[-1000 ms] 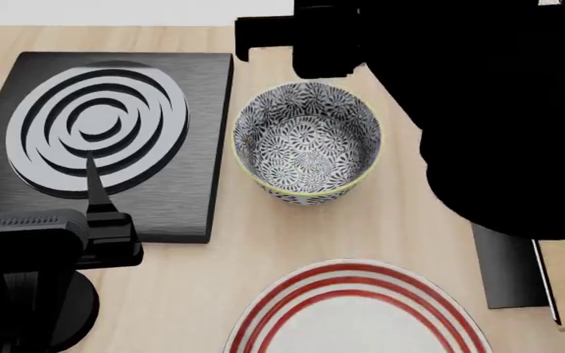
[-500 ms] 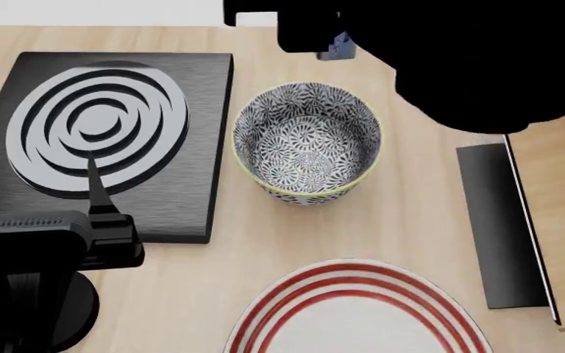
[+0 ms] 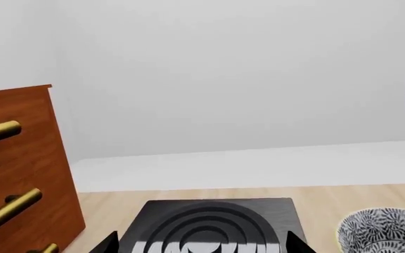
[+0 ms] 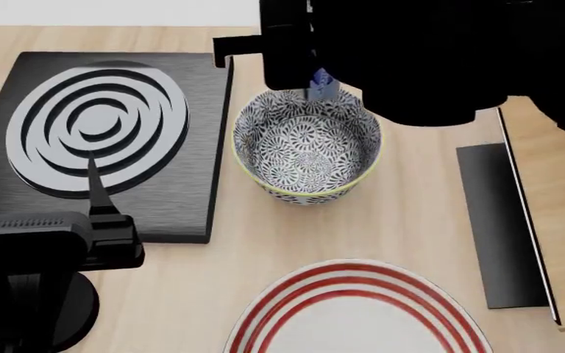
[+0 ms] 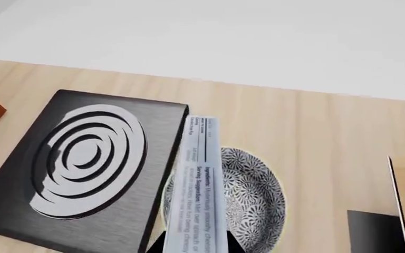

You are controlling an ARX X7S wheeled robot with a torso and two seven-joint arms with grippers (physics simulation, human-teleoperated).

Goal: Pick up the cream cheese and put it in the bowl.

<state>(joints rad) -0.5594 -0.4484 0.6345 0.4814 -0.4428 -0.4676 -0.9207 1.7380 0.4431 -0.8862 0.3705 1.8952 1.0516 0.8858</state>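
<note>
The light-blue cream cheese box [image 4: 321, 83] hangs clamped in my right hand [image 4: 307, 73] above the far rim of the blue-and-white patterned bowl [image 4: 308, 143], upper centre of the head view. My left hand [image 4: 96, 220] rests lower left over the wooden counter [image 4: 410, 220]; I cannot tell its grip.

1 bowl [image 4: 307, 151], 1 plate [image 4: 361, 312], 1 burner [image 4: 106, 132], 1 cream cheese [image 5: 199, 184].

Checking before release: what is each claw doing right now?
Left claw: holds nothing; open or shut cannot be told.
Right claw: shut on the cream cheese, above the bowl.
</note>
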